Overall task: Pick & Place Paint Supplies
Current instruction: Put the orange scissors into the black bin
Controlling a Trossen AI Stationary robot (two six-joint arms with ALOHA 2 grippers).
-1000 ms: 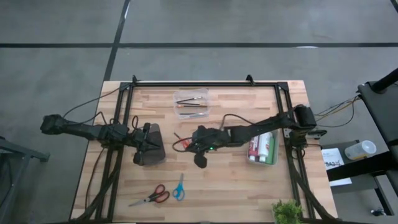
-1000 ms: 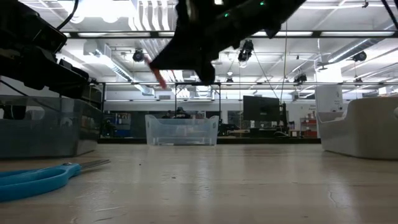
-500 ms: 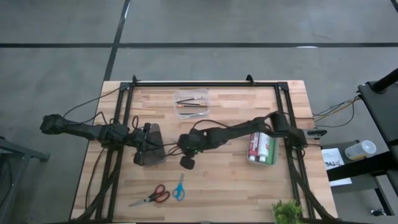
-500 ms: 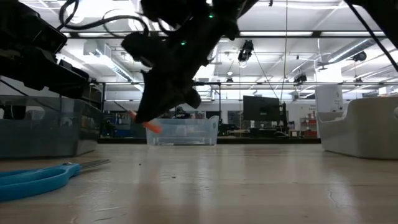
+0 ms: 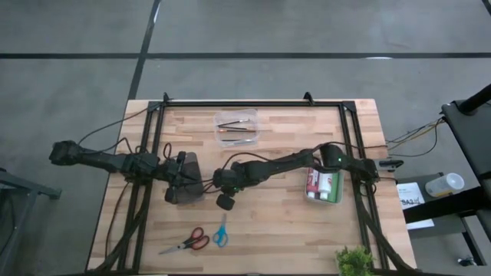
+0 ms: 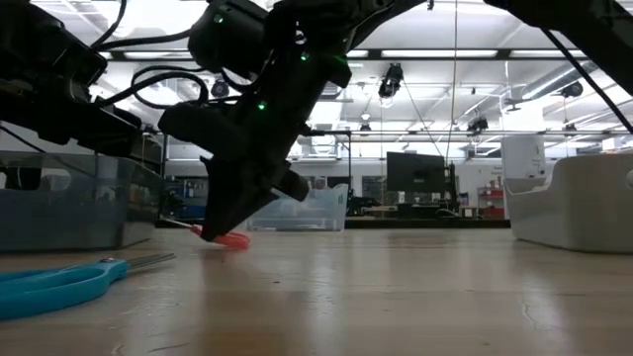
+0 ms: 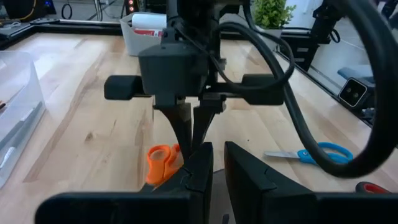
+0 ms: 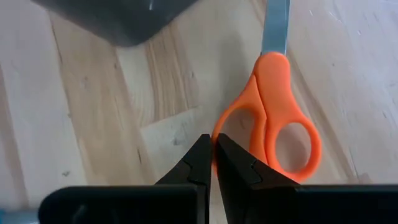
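My right gripper (image 5: 219,186) is low over the middle of the table, shut on a pair of orange-handled scissors (image 8: 283,134). The left wrist view shows it from the front (image 7: 191,146), fingers pointing down. My left gripper (image 5: 198,182) waits just left of it with its fingers (image 7: 217,163) slightly apart and touching nothing. Thin brushes (image 5: 236,126) lie in a clear box at the far side. Paint bottles (image 5: 324,184) lie in a white bin on the right. My right gripper pinches the rim of one orange handle loop (image 8: 221,140) between its two fingertips, coming from above and pointing down. The handle end (image 6: 227,239) is down at the table top. The blade (image 8: 275,25) points toward my left gripper.
Red-handled scissors (image 5: 188,241) and blue-handled scissors (image 5: 221,230) lie near the table's near edge. A black frame (image 5: 253,103) borders the far side and both sides. A small green plant (image 5: 354,261) stands at the near right corner.
My right gripper has travelled toward the table's left edge and down, carrying the orange scissors. They hung well above the table a second ago; now their handle end is at the table top, close to my left gripper.
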